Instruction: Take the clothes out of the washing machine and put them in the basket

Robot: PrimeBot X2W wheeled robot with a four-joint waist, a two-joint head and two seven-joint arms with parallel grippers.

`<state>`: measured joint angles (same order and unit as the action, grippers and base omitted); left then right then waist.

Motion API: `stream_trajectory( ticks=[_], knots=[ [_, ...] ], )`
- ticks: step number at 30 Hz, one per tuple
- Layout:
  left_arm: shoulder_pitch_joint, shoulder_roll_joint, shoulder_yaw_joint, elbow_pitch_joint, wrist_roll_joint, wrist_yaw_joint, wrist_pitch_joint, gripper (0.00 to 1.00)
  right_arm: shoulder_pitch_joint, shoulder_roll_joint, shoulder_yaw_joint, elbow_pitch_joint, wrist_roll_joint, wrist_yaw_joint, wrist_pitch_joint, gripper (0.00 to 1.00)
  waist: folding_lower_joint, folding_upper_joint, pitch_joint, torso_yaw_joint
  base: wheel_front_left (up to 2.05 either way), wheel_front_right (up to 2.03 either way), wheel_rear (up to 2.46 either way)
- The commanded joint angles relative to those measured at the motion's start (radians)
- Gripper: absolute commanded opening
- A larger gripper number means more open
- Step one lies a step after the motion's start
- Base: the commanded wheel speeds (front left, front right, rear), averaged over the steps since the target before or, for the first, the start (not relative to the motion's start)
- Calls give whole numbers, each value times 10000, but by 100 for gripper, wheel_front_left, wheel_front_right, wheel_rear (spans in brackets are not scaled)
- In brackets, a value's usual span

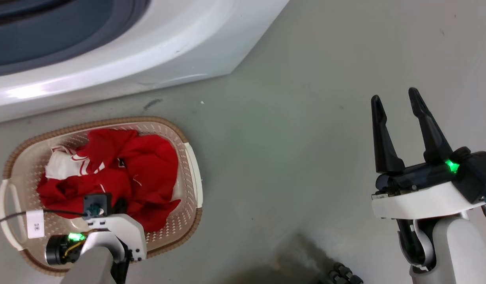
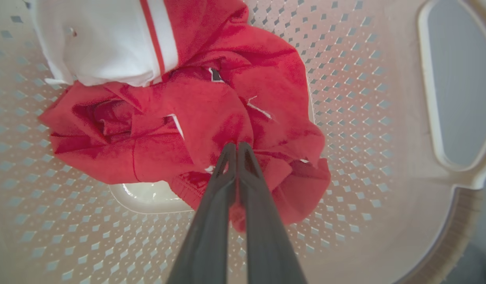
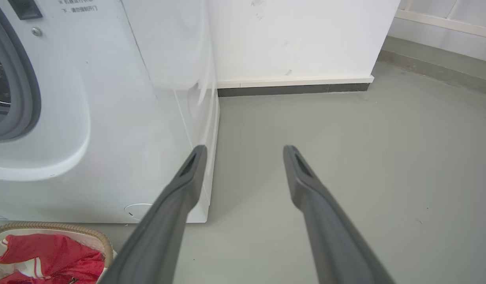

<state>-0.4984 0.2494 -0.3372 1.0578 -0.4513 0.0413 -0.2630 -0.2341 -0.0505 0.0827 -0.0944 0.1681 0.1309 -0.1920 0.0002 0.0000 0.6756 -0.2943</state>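
Down on the grey floor [image 1: 298,138] in front of the large white front-loading washing machine [image 1: 168,47] sits the cream oval plastic laundry basket with its brown woven-look rim [image 1: 109,120]. The bright red clothes with white striped cuffs [image 1: 148,165] lie crumpled inside it, a white part turned up on the side towards the machine. I have the left gripper [image 2: 236,146] pointing down into the basket. Its two dark fingers are pressed together, their tips against a fold of the red fabric. I cannot tell whether any cloth is caught between them. The right gripper [image 1: 395,95] hangs over bare floor, well apart from the basket, with its fingers spread wide and nothing between them. In its wrist view the washer's front corner stands just behind the left finger.
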Motion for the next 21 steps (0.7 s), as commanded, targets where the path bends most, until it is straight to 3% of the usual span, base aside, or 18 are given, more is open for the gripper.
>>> stream_trajectory(
  ticks=[1, 11, 12, 13, 14, 15, 21],
  knots=[
    [-212, 88, -25, 163, 89, -60, -23, 0, -195, 6, 39, -9, 80, -3, -73, 100, -2, 0, 396, -189, 0, 0, 0],
    [-1096, 243, -478, 1764, 339, -388, 334, 0, -407, 6, 166, 347, 212, -3, -357, 100, -2, 0, 740, -527, 0, 0, 0],
    [-1120, 227, -477, 1836, 304, -387, 348, 11, -420, 6, 169, 381, 222, -3, -379, 100, -2, 0, 730, -532, 0, 0, 0],
    [-1137, 202, -463, 1901, 256, -378, 365, 44, -432, 6, 176, 406, 232, -3, -392, 100, -2, 0, 713, -540, 0, 0, 0],
    [-1152, 174, -445, 1946, 224, -367, 376, 88, -441, 6, 182, 436, 228, -3, -402, 100, -2, 0, 693, -541, 0, 0, 0],
    [-1154, 140, -445, 1977, 210, -363, 391, 100, -444, 6, 182, 464, 212, -3, -410, 100, -2, 0, 658, -534, 0, 0, 0],
    [-938, -57, -332, 2155, -24, -322, 334, 100, -396, 4, 113, 552, 68, -3, -446, 100, -2, 0, 117, -399, 0, 0, 0]
  ],
)
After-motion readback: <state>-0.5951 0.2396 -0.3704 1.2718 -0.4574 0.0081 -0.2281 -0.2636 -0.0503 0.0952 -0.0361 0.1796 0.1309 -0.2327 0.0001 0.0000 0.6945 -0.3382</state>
